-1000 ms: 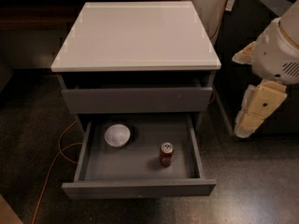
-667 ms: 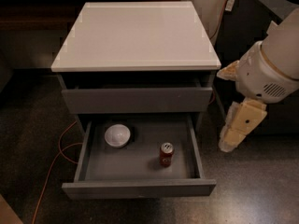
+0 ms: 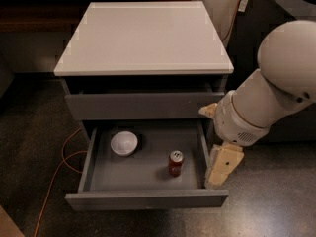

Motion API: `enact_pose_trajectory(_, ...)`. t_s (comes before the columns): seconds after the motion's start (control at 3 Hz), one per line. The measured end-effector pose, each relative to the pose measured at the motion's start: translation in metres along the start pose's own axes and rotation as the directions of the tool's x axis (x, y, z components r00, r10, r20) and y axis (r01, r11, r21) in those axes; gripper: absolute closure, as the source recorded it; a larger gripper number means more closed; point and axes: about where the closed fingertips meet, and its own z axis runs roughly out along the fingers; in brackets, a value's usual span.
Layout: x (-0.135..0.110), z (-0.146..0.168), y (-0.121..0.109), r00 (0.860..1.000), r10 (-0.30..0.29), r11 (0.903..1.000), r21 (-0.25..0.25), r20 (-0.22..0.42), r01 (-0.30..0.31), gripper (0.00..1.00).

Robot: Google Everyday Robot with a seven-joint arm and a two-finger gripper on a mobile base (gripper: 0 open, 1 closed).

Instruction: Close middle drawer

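The middle drawer of the white-topped grey cabinet stands pulled far out toward me. Inside it lie a white bowl at the back left and a red soda can standing upright toward the right. My gripper, cream-coloured and pointing down, hangs just outside the drawer's right wall near its front corner. The big white arm reaches in from the right. The lowest drawer is hidden under the open one.
The upper grey drawer front sits slightly proud under the top. An orange cable runs over the dark speckled floor at the left. A dark unit stands at the back right, with a wire along the wall.
My arm and gripper have swung left and down, from well right of the cabinet to just beside the open drawer's right wall. The drawer, bowl and can have not moved.
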Motion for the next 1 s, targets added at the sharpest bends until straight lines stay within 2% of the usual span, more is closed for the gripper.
enact_pose_trajectory(0.67, 0.000, 0.072, 0.020, 0.996, -0.063, 0.9978, -0.024, -0.063, 0.062, 0.00)
enact_pose_trajectory(1.0, 0.004, 0.100, 0.031, 0.986, -0.117, 0.9931, -0.022, -0.121, 0.115, 0.00)
